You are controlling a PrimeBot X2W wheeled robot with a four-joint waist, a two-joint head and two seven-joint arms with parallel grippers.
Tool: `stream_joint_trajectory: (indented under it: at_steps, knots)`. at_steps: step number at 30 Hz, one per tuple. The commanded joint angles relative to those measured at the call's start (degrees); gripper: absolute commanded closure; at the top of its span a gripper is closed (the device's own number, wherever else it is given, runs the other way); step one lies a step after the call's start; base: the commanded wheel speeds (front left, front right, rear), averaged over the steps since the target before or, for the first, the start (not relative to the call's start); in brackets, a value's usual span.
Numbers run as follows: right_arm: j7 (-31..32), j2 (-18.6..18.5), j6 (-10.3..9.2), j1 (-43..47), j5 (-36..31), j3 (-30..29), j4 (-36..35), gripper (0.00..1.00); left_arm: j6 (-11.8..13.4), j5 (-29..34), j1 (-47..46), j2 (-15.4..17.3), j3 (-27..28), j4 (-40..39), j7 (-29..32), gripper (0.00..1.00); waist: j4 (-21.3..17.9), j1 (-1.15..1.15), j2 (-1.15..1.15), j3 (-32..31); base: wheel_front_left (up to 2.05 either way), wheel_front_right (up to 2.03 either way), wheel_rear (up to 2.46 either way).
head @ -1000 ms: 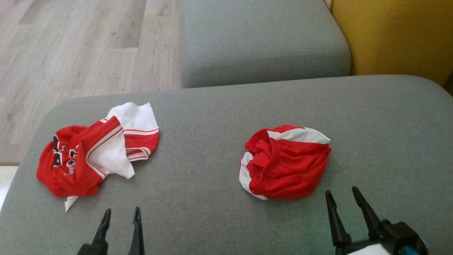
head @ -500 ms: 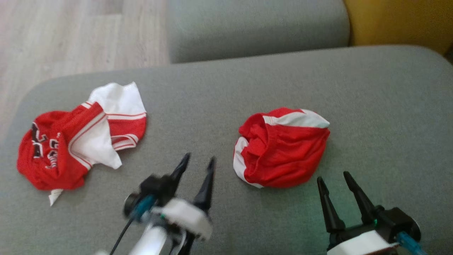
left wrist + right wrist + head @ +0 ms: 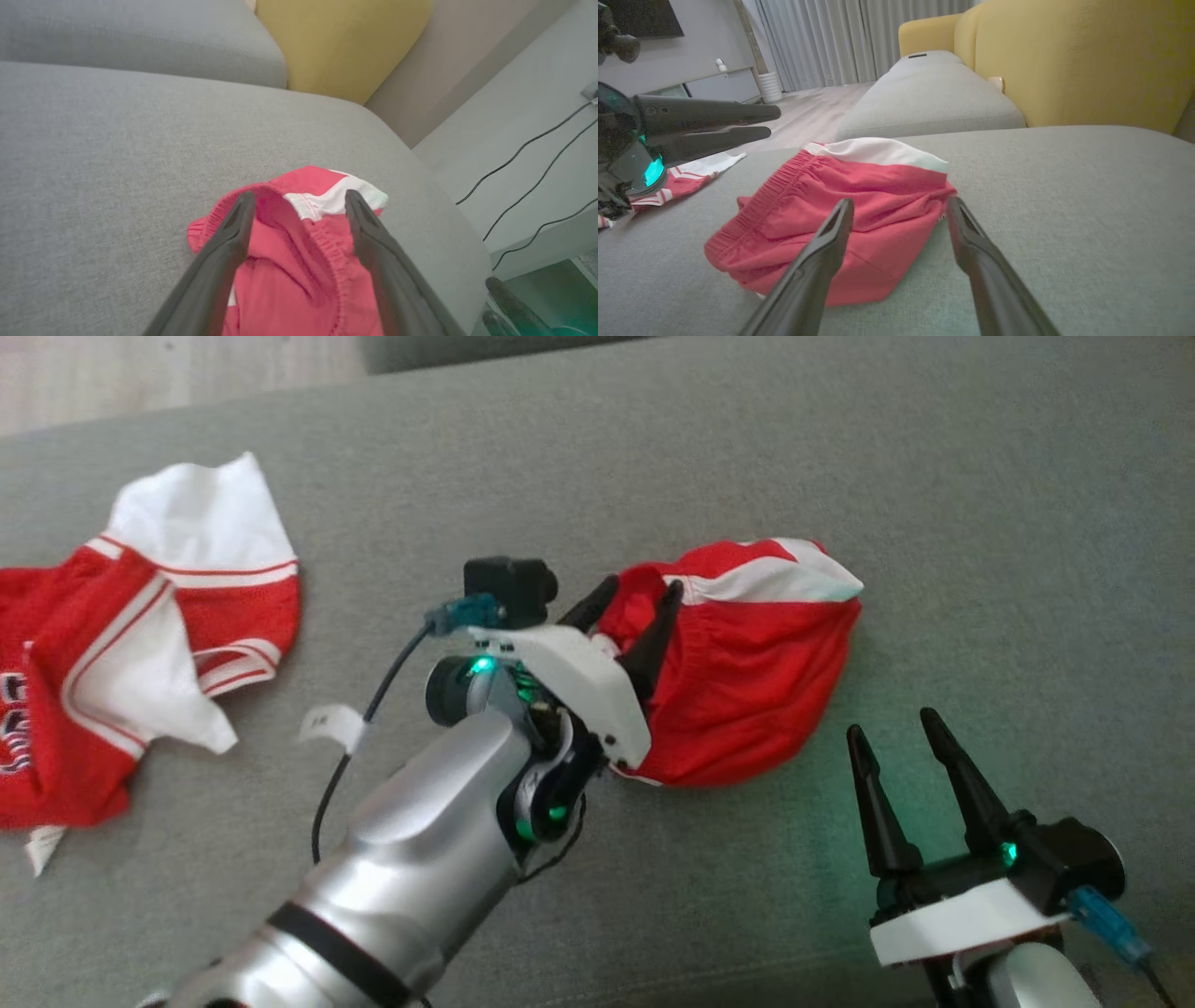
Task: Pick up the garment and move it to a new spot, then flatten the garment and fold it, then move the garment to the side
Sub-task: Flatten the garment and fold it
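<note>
Garment: crumpled red fabric shorts with white side panels and a gathered waistband [image 3: 747, 691], lying in a heap on the flat grey woven sofa cushion [image 3: 980, 504], right of centre in the head view.
Left gripper [image 3: 642, 588]: reaching in from 8 o'clock, fingers spread wide and straddling the waistband ridge, not yet pinching anything.
Right gripper [image 3: 892, 723]: hanging empty with fingers well parted, just beside the heap at its 4 o'clock.
Long axis: probably running from 7 o'clock to 1 o'clock in the head view.
Facing: waistband opening pointing toward 10 o'clock, white panel lying at 1 o'clock.
Risk one: closing on a single waistband layer, leaving the rest trailing and dragging across the cushion.
Risk two: descending too deep and nipping the cushion cover along with the cloth.
Neighbour: crumpled red-and-white striped jersey [image 3: 140, 644], lying well apart at 9 o'clock, so unlikely to be snagging.
</note>
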Motion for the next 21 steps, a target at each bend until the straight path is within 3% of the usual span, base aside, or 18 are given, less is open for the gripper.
stream_joint_trajectory:
  at_steps: [1,5,17,18,19,20,21]
  knots:
    - [-0.4,-0.5,0.43,-1.9,0.6,1.2,-1.8,0.0,1.0,-1.7,-3.3,0.1,0.5,-0.3,0.1,0.0,-1.4,-0.02,0.0,1.5,0.0,0.0,0.0]
    - [-0.4,-0.3,0.43,-2.5,0.7,0.7,-1.8,0.0,3.4,-7.2,-7.9,0.1,-3.7,3.5,0.4,0.0,-2.4,-0.02,0.0,2.2,0.0,0.0,0.0]
    - [-0.4,-0.1,0.43,-3.2,0.6,1.2,-1.6,0.0,4.2,-15.9,-12.3,0.1,-10.5,8.1,-3.2,0.03,-4.3,-0.02,0.0,2.5,0.0,0.0,0.0]
    - [-0.4,0.0,0.43,-3.3,0.7,1.3,-1.7,0.0,4.1,-16.4,-12.6,0.1,-10.8,8.5,-3.6,0.53,-4.4,-0.02,0.0,2.5,0.0,0.0,0.0]
    - [-0.4,0.1,0.43,-3.3,0.8,1.4,-1.6,0.0,3.7,-17.1,-12.8,0.1,-11.1,8.8,-3.7,0.72,-4.7,-0.02,0.0,2.4,0.0,0.0,0.0]
    - [-0.4,0.1,0.43,-3.3,0.8,1.4,-1.6,0.0,3.7,-17.1,-12.8,0.1,-11.1,8.8,-3.7,0.72,-4.7,-0.02,0.0,2.4,0.0,0.0,0.0]
    - [-0.4,0.1,0.43,-3.3,0.8,1.6,-1.5,0.0,3.1,-17.9,-13.0,0.1,-11.5,9.1,-3.7,1.0,-4.9,-0.02,0.0,2.3,0.0,0.0,0.0]
